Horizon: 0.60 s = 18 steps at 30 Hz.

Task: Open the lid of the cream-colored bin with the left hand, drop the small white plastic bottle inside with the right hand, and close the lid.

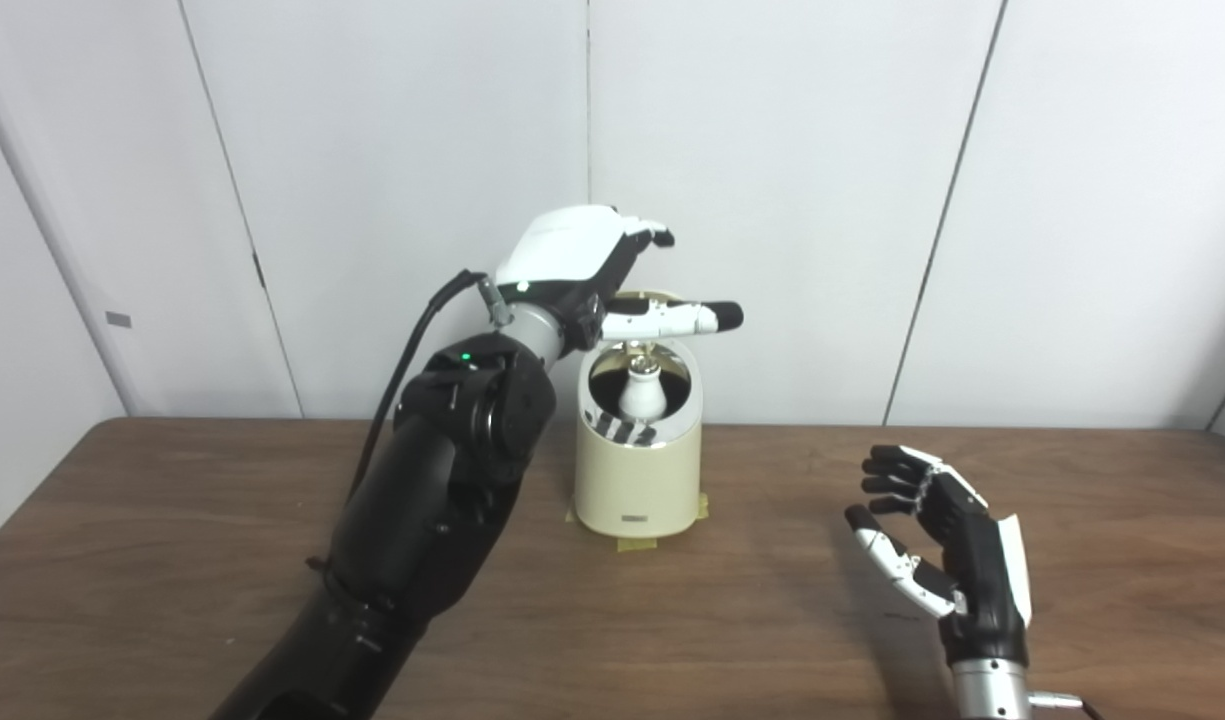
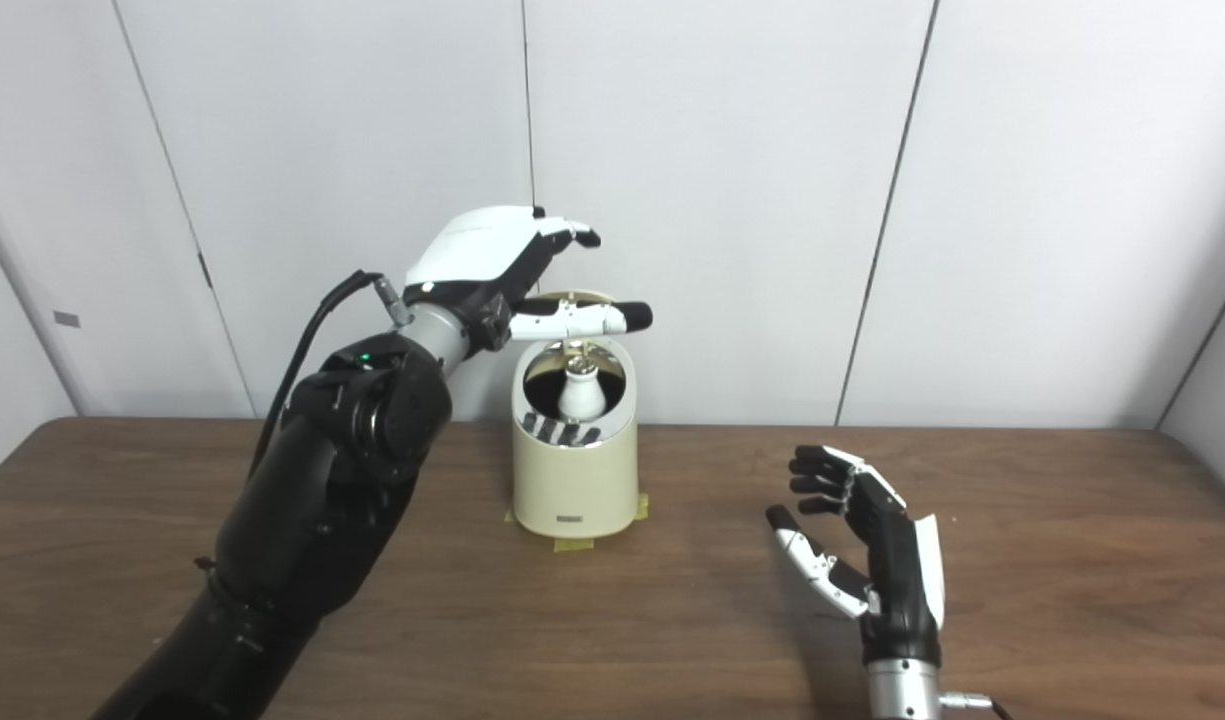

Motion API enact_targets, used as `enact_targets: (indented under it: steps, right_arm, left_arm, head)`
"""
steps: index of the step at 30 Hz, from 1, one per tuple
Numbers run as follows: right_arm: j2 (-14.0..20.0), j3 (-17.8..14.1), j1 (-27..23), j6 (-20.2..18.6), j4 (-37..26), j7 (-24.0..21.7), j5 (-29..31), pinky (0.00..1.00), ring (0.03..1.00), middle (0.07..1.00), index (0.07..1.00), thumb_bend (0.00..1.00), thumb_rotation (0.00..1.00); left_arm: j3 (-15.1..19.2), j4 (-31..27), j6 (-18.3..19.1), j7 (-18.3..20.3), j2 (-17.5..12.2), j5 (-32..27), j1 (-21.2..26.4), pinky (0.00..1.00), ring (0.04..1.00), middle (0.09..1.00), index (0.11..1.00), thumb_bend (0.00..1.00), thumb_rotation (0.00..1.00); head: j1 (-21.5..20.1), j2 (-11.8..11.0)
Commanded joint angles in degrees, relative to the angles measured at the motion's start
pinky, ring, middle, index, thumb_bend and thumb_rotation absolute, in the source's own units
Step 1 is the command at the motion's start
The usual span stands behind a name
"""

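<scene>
White bottle (image 1: pixel 642 392) half-hidden inside cream bin (image 1: pixel 637 470).

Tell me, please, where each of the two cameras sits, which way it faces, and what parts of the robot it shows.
Left eye view: on the head, looking forward and down at the table; shows the left hand raised above the bin, and the partly closed right hand.
Right eye view: beside it, slightly to the right, same direction; same arms, everything shifted left.
Shared: bin, bottle inside it, both hands, white wall.
</scene>
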<state>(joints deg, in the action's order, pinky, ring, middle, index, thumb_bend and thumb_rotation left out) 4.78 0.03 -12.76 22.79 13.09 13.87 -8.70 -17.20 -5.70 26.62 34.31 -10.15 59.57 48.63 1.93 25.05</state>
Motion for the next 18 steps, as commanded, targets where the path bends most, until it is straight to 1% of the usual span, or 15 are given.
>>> enact_targets:
  steps: [1,4,7,10,18]
  right_arm:
    - [-2.73,0.78,0.37,2.18,2.78,0.29,-0.91,0.55,0.63,0.661,0.665,0.25,0.19]
    - [-2.82,0.73,0.5,1.82,2.31,0.34,-0.93,0.55,0.629,0.659,0.664,0.25,0.17]
    - [-2.65,0.89,0.63,1.06,1.83,0.5,-1.87,0.55,0.629,0.66,0.664,0.24,0.21]
    - [-2.66,0.84,0.62,1.98,2.14,0.44,-1.44,0.55,0.627,0.657,0.661,0.25,0.2]
    - [-2.98,0.85,0.63,1.84,2.03,0.74,-1.67,0.54,0.625,0.654,0.658,0.25,0.19]
  left_arm:
    - [1.07,-0.47,0.25,-0.24,0.22,1.54,2.7,1.0,1.0,0.952,0.879,0.95,1.0]
    - [1.73,-0.33,0.27,1.1,0.83,2.77,2.18,1.0,1.0,0.986,0.879,0.95,1.0]
    - [2.43,-0.33,0.28,2.44,1.63,4.42,1.62,1.0,1.0,0.999,0.879,0.96,1.0]
    - [2.76,-0.34,0.27,3.07,2.24,5.61,1.16,1.0,1.0,1.0,0.878,0.96,1.0]
    - [1.04,0.81,-0.09,2.94,0.88,4.46,0.69,1.0,1.0,0.991,0.871,0.95,1.0]
  head:
    - [0.02,0.08]
    - [-0.07,0.12]
    - [-0.23,0.26]
    - [-0.19,0.23]
    - [-0.59,0.26]
